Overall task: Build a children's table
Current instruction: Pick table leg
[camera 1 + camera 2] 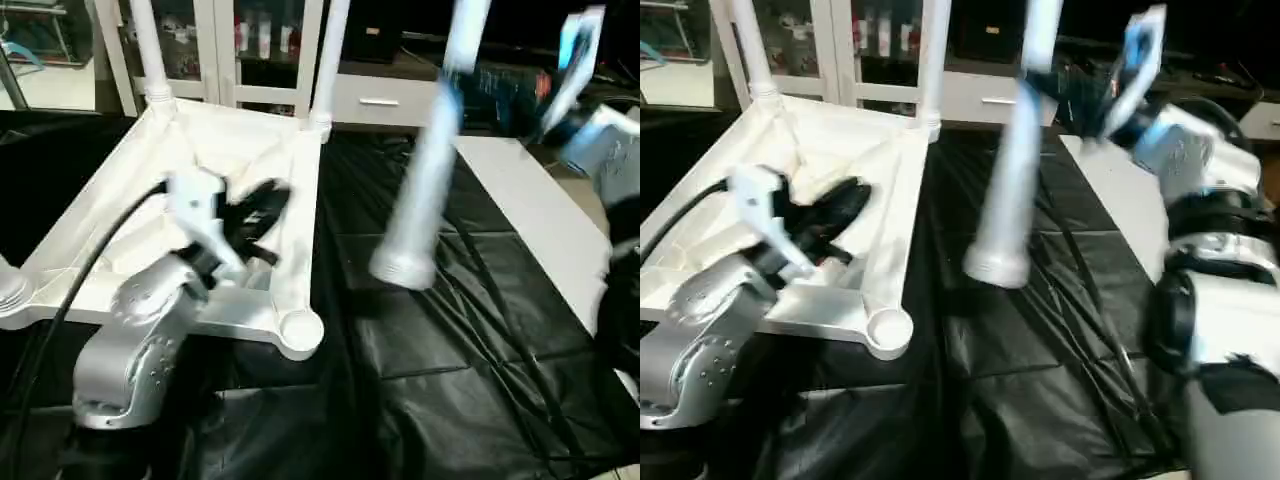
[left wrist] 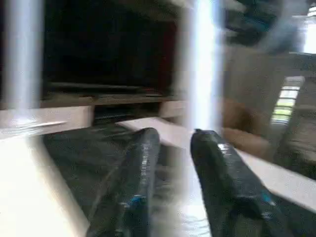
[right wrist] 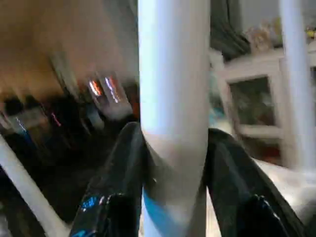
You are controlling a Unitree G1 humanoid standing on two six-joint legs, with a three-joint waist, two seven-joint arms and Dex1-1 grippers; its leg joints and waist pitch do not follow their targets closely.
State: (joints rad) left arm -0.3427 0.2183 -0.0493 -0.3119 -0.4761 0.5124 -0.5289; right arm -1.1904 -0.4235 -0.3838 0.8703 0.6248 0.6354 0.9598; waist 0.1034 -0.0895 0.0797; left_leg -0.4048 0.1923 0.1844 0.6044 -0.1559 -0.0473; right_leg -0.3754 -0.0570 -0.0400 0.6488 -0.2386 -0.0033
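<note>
On the left we see the white plastic table top (image 1: 120, 215) lying upside down on the black-sheeted surface (image 1: 430, 360), ribbed underside up. Two long round white legs (image 1: 147, 45) stand upright in its two far corner sockets. The near right corner socket (image 1: 298, 330) is open and empty. At the picture's left edge, a rounded white part sits at the near left corner; we cannot tell what it is.

The left hand (image 1: 262, 210) hovers over the underside of the top, near its right rail. Its two black fingers (image 2: 133, 187) stand partly apart with nothing between them.

To the right of the top, the fourth long tapered white leg (image 1: 1010, 190) hangs in the air over the black sheet, its wide end down and clear of the surface. The right hand (image 3: 173, 163), at the far right, grips this leg near its upper part, one finger pressed against each side.
</note>
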